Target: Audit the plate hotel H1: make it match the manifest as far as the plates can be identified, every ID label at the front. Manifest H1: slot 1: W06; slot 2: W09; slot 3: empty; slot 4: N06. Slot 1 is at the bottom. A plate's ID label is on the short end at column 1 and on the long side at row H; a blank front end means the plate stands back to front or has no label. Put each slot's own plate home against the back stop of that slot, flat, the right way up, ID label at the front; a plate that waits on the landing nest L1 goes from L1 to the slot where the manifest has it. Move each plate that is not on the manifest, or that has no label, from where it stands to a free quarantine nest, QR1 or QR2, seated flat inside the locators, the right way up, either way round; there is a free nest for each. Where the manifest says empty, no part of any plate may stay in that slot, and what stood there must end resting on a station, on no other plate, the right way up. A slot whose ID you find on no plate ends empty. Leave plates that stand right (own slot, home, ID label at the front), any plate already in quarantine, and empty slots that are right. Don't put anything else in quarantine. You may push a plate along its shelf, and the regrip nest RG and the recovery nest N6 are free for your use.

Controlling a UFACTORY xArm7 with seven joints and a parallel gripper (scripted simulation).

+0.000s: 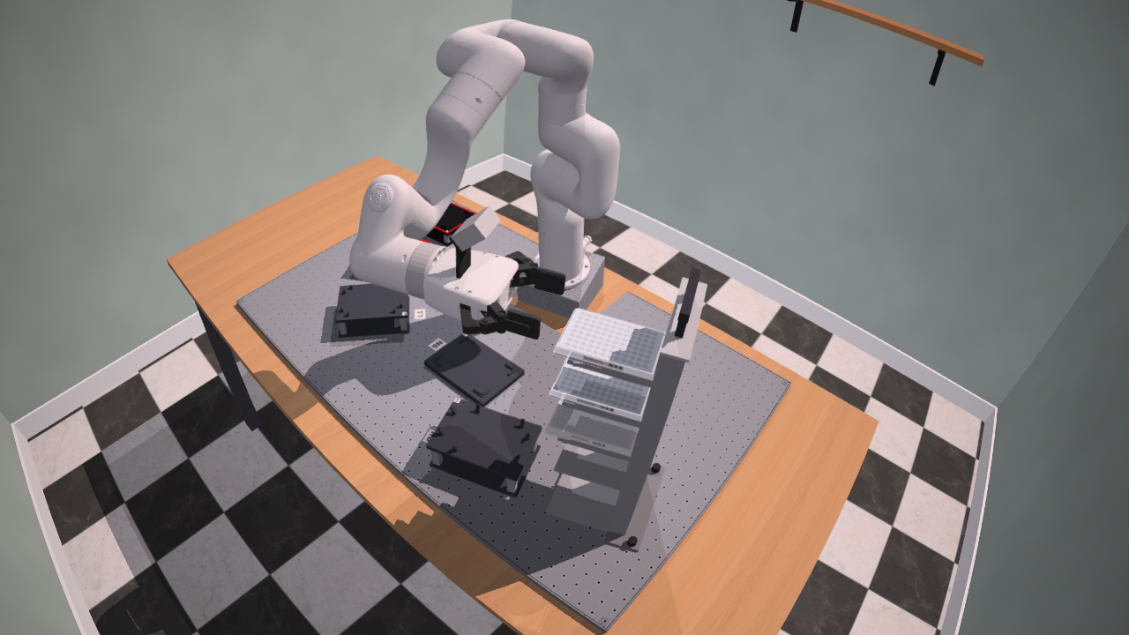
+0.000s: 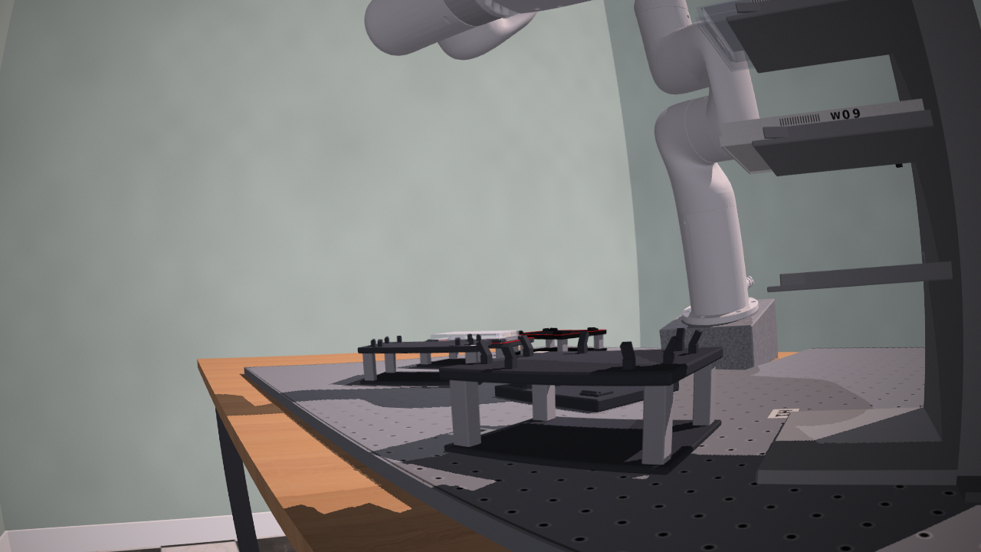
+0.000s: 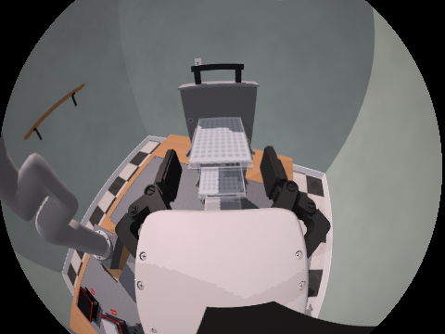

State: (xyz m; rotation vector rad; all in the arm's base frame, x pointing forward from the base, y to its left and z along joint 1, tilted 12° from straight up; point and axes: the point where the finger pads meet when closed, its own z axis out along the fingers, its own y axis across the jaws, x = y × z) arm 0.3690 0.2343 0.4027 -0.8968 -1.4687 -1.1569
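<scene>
The plate hotel H1 (image 1: 624, 394) stands at the right of the perforated board. A clear plate (image 1: 608, 340) lies in the top slot, another (image 1: 601, 392) in the slot below, and a third (image 1: 592, 430) lower still. That third plate shows the label W09 (image 2: 844, 114) at its front. The bottom shelf (image 2: 858, 280) is bare. My gripper (image 1: 527, 300) is open and empty. It hangs level in front of the hotel at about top-slot height, apart from the plates. In the wrist view the fingers frame the top plate (image 3: 219, 144) from a distance.
Red-edged quarantine nests lie behind the arm (image 1: 450, 223); one holds a white plate (image 3: 114, 330), the other (image 3: 87, 303) is bare. A raised black nest (image 1: 369, 311), a flat nest (image 1: 474, 369) and another raised nest (image 1: 482, 445) stand left of the hotel.
</scene>
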